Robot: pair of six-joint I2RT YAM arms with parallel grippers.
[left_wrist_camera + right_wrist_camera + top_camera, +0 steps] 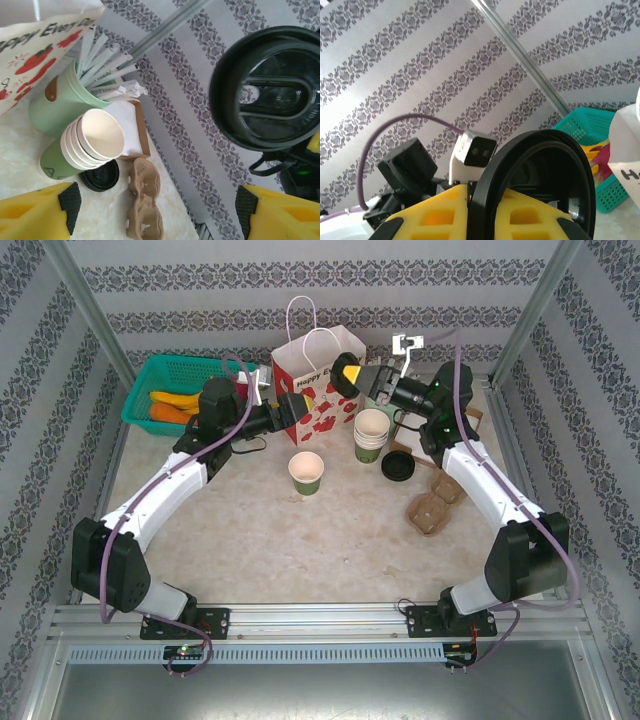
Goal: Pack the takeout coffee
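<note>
Green cup [306, 472] sits open on the table [250, 540]; its black lid [540, 190] is up in the right gripper [477, 215].
Cup is upright in front of the paper bag [318, 380], apart from both grippers. Right fingers pinch the lid's rim, with the lid on edge in the air by the bag. Left gripper [159, 210] is spread wide, nothing in it, facing the lid. Stack of cream cups [371, 432] and spare lid [397, 466] sit right of the cup.
</note>
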